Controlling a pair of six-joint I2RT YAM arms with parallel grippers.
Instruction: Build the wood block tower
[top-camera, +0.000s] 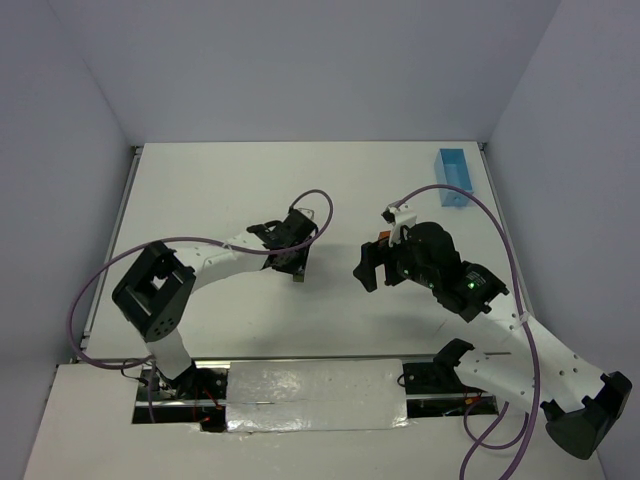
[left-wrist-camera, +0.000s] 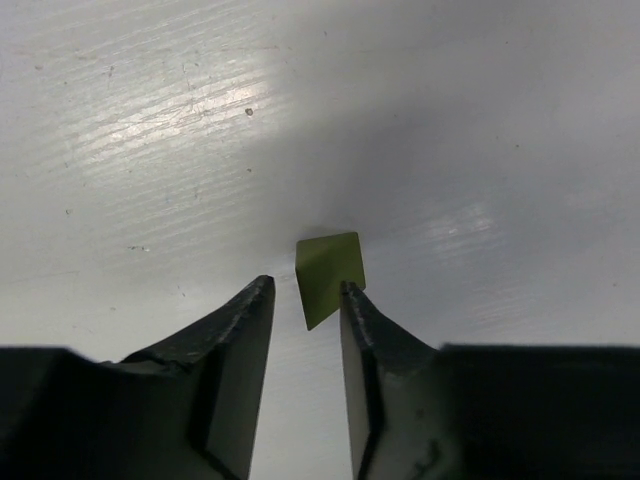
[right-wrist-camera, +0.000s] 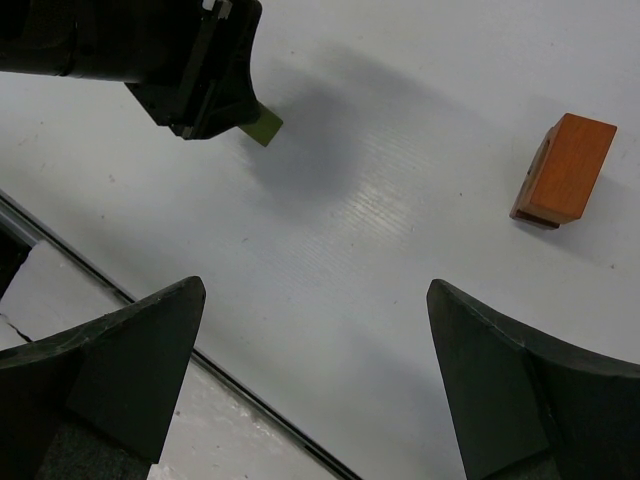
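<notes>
A small olive-green block (left-wrist-camera: 328, 272) lies on the white table just at my left gripper's (left-wrist-camera: 305, 290) fingertips. It touches the right finger and stands apart from the left one; the jaws are slightly open around it. In the top view the left gripper (top-camera: 297, 266) points down at the block (top-camera: 299, 281) in the table's middle. It also shows in the right wrist view (right-wrist-camera: 262, 126). An orange-brown block (right-wrist-camera: 565, 170) lies alone on the table to the right. My right gripper (right-wrist-camera: 315, 290) is wide open and empty, hovering above the table (top-camera: 372, 265). No stack shows.
A light blue rectangular tray (top-camera: 453, 178) stands at the far right corner. The left arm's gripper (right-wrist-camera: 200, 70) fills the right wrist view's upper left. A dark seam (right-wrist-camera: 250, 400) marks the table's near edge, with a taped panel (top-camera: 315, 395) beyond it.
</notes>
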